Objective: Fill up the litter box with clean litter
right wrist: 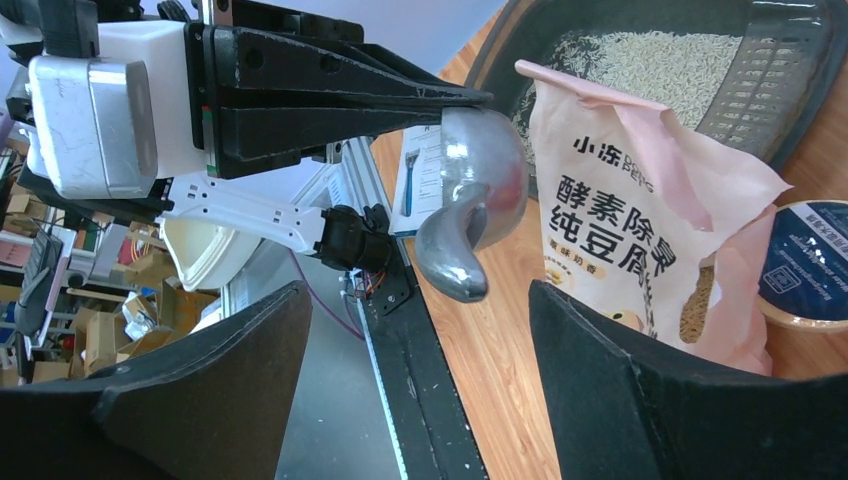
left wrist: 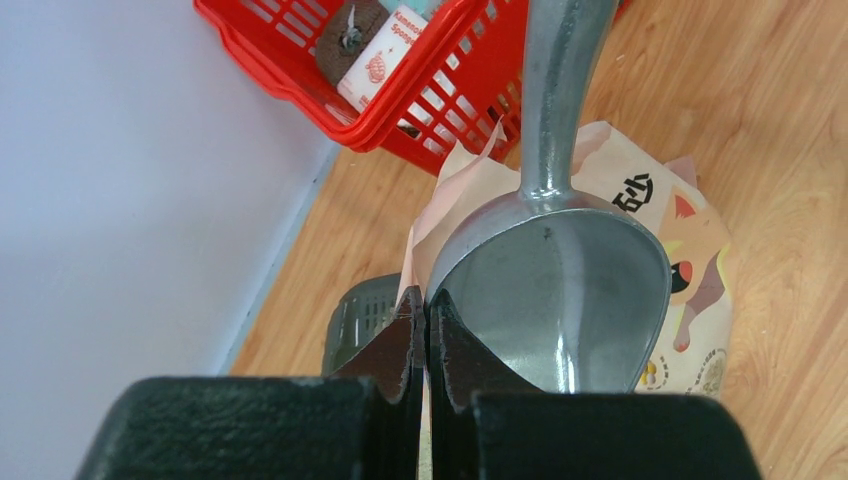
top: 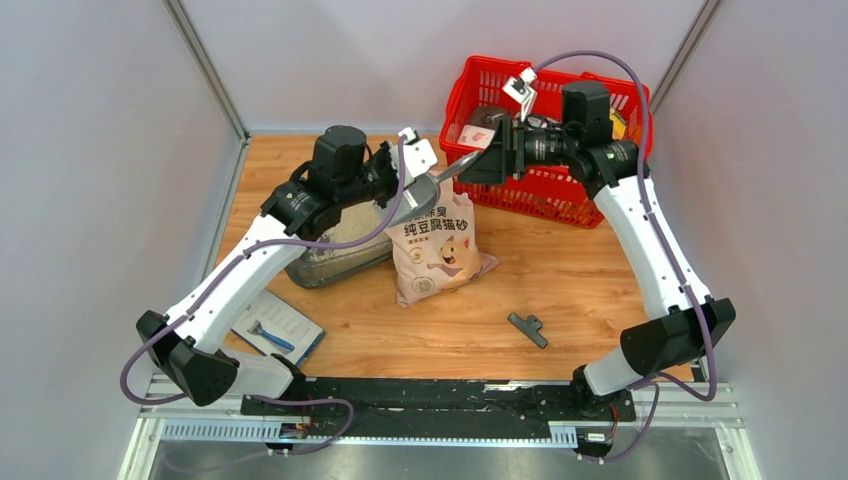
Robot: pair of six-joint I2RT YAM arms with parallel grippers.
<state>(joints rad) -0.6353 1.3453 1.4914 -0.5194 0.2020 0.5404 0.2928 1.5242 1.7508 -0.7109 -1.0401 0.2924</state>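
The litter box [top: 335, 255] is a dark grey tray lying partly under my left arm; pale clean litter [right wrist: 650, 55] lies in it. The printed beige-pink bag [top: 440, 245] stands open to its right. Above the bag, my left gripper [top: 408, 195] is shut on the rim of the silver scoop [left wrist: 570, 290], whose bowl is empty. My right gripper [right wrist: 418, 290] is open, its fingers [right wrist: 640, 390] wide apart on either side of the end of the scoop's handle [right wrist: 455, 270], not touching it.
A red mesh basket [top: 555, 130] with boxes stands at the back right, just behind my right gripper. A round blue-labelled tub [right wrist: 810, 265] sits beside the bag. A leaflet with a blue razor [top: 275, 330] and a black T-shaped piece [top: 527, 328] lie on the wooden table.
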